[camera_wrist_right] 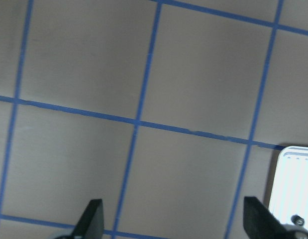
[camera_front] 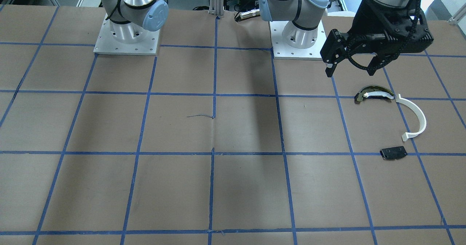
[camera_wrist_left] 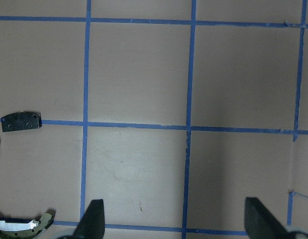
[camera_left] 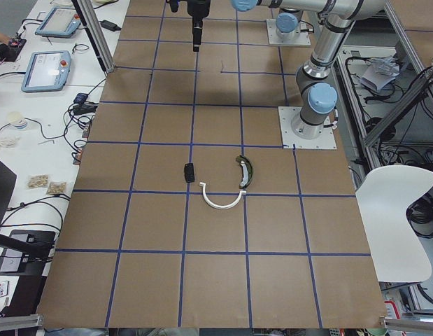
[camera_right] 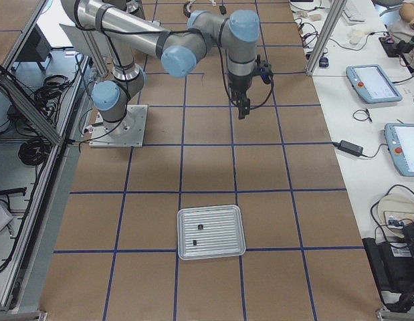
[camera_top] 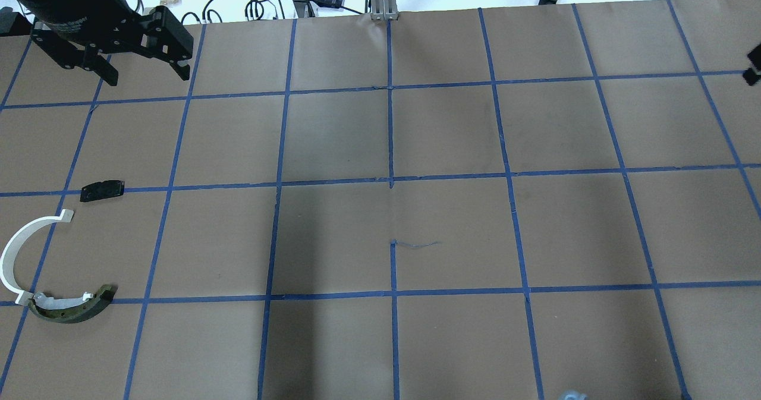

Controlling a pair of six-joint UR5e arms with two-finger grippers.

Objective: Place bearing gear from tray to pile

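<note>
One pile of three parts lies on the table at the robot's left. It is made up of one white half-ring strip, one olive-and-white curved piece at the strip's end, and one black plate a little apart. One tray sits far to the right and holds two small dark parts. They are too small to tell which is the bearing gear. The left gripper hangs near the pile with its fingers spread wide, empty. The right gripper is also wide open and holds nothing.
</note>
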